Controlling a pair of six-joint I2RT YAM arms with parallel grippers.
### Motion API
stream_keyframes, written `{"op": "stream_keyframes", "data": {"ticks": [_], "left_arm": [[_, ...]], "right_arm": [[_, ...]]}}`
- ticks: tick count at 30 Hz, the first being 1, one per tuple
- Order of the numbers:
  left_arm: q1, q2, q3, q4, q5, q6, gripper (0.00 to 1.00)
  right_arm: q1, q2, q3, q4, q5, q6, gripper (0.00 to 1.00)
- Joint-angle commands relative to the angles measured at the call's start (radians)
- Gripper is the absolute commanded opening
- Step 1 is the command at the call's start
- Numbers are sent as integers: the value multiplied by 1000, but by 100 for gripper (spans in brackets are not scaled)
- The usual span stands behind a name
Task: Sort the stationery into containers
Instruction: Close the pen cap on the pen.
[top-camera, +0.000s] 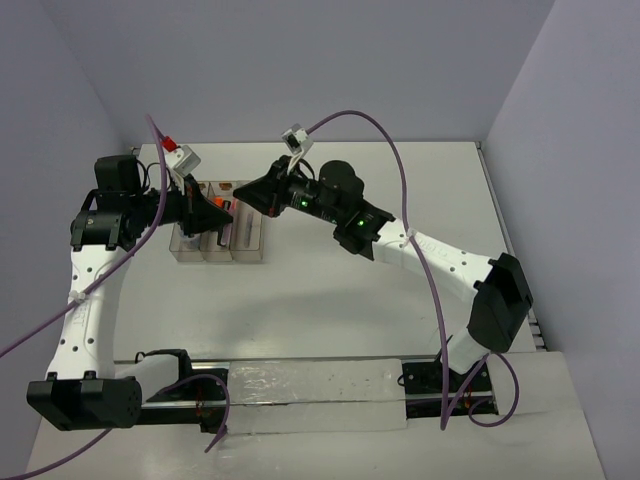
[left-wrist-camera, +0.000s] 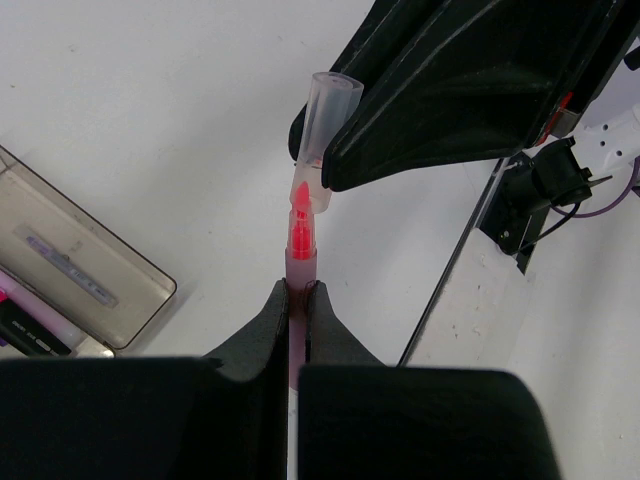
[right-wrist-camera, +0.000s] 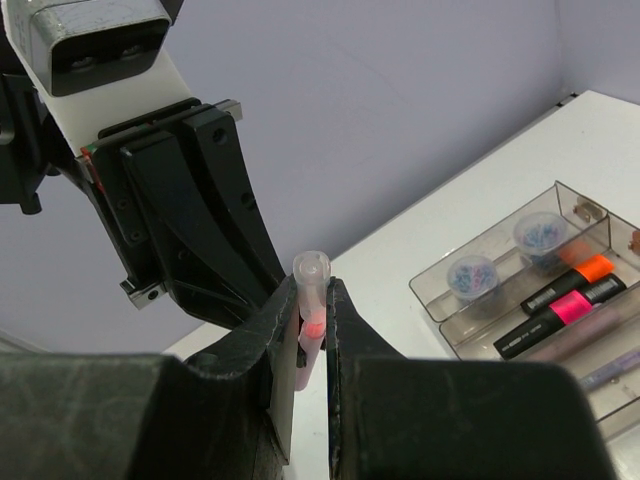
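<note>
My left gripper (left-wrist-camera: 299, 290) is shut on the pale pink barrel of a pen (left-wrist-camera: 301, 262), whose red tip points away from it. My right gripper (right-wrist-camera: 313, 290) is shut on the pen's clear cap (right-wrist-camera: 311, 275). The cap's open end (left-wrist-camera: 322, 130) sits over the red tip. Both grippers (top-camera: 215, 210) (top-camera: 245, 197) meet above the clear three-compartment tray (top-camera: 218, 250). In the tray lie an orange-black highlighter (right-wrist-camera: 570, 280), a pink-black highlighter (right-wrist-camera: 560, 312) and two bluish round pieces (right-wrist-camera: 468, 272) (right-wrist-camera: 535, 232).
A purple item (right-wrist-camera: 610, 375) lies in the tray's nearest compartment in the right wrist view. A metal rail (top-camera: 320, 385) runs along the table's near edge between the arm bases. Purple cables (top-camera: 400, 160) loop above both arms. Walls close the back and sides.
</note>
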Motion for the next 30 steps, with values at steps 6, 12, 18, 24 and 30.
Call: {"op": "stream_keyframes", "data": {"ticks": [6, 12, 18, 24, 30], "left_arm": [[-3, 3, 56, 98, 14, 11, 0], [-3, -11, 19, 102, 20, 9, 0], [-3, -5, 71, 79, -8, 40, 0], [-3, 3, 75, 77, -19, 48, 0], [-3, 5, 80, 69, -21, 55, 0]], "right_arm": [[37, 21, 19, -103, -79, -8, 0], [40, 12, 39, -118, -80, -16, 0], [47, 49, 62, -158, -127, 8, 0], [46, 69, 91, -194, -156, 35, 0], [46, 74, 103, -213, -147, 39, 0]]}}
